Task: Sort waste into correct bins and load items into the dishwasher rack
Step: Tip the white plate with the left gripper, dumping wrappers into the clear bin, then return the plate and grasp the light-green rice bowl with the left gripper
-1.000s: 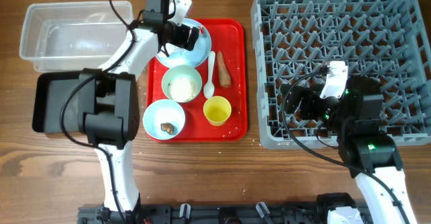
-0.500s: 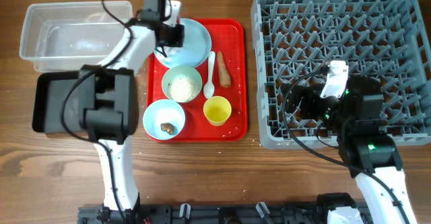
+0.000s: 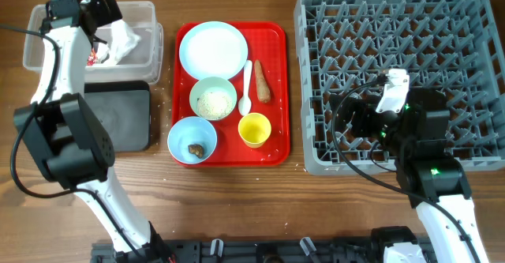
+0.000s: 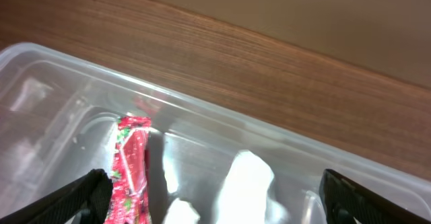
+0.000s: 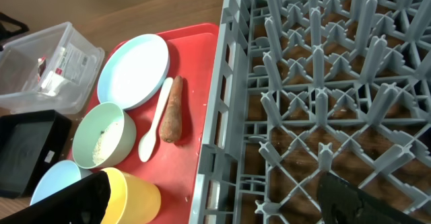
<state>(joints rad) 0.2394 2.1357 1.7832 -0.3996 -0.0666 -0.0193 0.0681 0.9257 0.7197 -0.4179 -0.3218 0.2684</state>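
Observation:
The crumpled white tissue [image 3: 122, 38] and the red wrapper [image 3: 95, 55] lie in the clear tub [image 3: 47, 34]. My left gripper [image 3: 105, 12] hangs over them, open and empty. In the left wrist view the wrapper [image 4: 131, 173] and the tissue [image 4: 248, 182] lie between its spread fingers [image 4: 215, 210]. On the red tray are the bare plate [image 3: 213, 48], a bowl of rice [image 3: 213, 101], a bowl with a brown scrap [image 3: 192, 140], the yellow cup [image 3: 254, 130], the white spoon [image 3: 246, 89] and the carrot-like stick [image 3: 262, 81]. My right gripper [image 3: 343, 121] is open over the rack [image 3: 394, 26], at its left edge.
The black tray [image 3: 118, 117] lies just below the tub, left of the red tray [image 3: 276, 148]. A few rice grains are scattered on the wood around the red tray. In the right wrist view the rack's left wall [image 5: 222, 116] stands beside the cup [image 5: 135, 194].
My left arm swung from the plate on the red tray to the clear tub. The tissue and wrapper now lie in the tub, released. The right arm has not moved.

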